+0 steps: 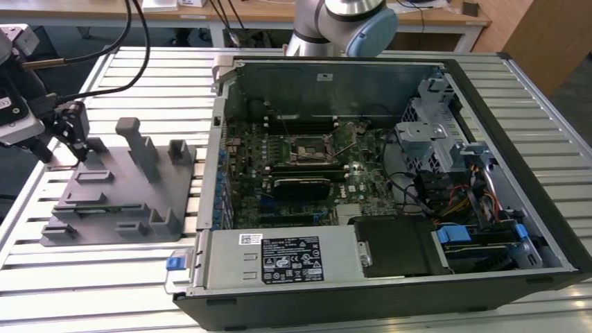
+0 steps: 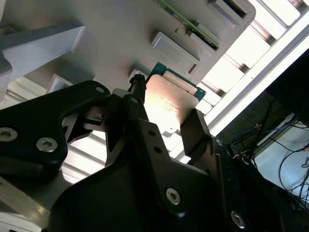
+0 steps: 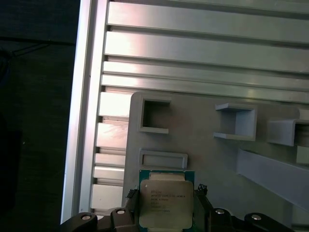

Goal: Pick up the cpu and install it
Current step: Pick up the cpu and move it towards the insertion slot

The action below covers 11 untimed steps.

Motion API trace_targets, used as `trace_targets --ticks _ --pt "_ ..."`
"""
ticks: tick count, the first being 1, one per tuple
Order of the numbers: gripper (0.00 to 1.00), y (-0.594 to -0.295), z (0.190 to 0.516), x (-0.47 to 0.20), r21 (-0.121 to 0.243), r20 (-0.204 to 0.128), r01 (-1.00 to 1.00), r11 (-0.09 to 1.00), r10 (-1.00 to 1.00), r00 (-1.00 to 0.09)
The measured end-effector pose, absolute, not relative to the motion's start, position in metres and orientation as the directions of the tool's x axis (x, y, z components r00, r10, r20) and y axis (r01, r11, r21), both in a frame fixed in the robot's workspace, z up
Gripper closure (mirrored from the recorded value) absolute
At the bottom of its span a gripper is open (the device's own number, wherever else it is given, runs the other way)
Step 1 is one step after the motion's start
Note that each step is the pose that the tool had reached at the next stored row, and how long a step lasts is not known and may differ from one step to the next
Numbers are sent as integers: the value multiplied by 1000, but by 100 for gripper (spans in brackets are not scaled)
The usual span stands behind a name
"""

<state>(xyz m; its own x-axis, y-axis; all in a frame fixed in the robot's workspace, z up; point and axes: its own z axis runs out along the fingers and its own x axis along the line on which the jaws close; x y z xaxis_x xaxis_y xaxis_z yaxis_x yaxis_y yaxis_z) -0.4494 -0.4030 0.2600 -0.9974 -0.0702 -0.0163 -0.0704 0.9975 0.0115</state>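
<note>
The cpu, a small square chip with a silvery top and a green rim, sits between the two black fingers of my gripper, which touch its opposite edges. In the second wrist view the cpu stands just off the grey plastic fixture, with the gripper shut on it. In the exterior view the gripper hangs over the far end of the fixture on the exterior view's left. The dark square socket lies on the motherboard inside the open computer case.
A long green memory stick lies in a slot of the fixture. Upright grey posts rise from the fixture beside the gripper. The slatted metal table ends at an edge just beyond the fixture. Cables trail from the arm.
</note>
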Motion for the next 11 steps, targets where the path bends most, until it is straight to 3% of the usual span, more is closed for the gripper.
trace_targets --ticks 11 --pt "46 -403 264 -449 9 -16 -70 997 -70 -997"
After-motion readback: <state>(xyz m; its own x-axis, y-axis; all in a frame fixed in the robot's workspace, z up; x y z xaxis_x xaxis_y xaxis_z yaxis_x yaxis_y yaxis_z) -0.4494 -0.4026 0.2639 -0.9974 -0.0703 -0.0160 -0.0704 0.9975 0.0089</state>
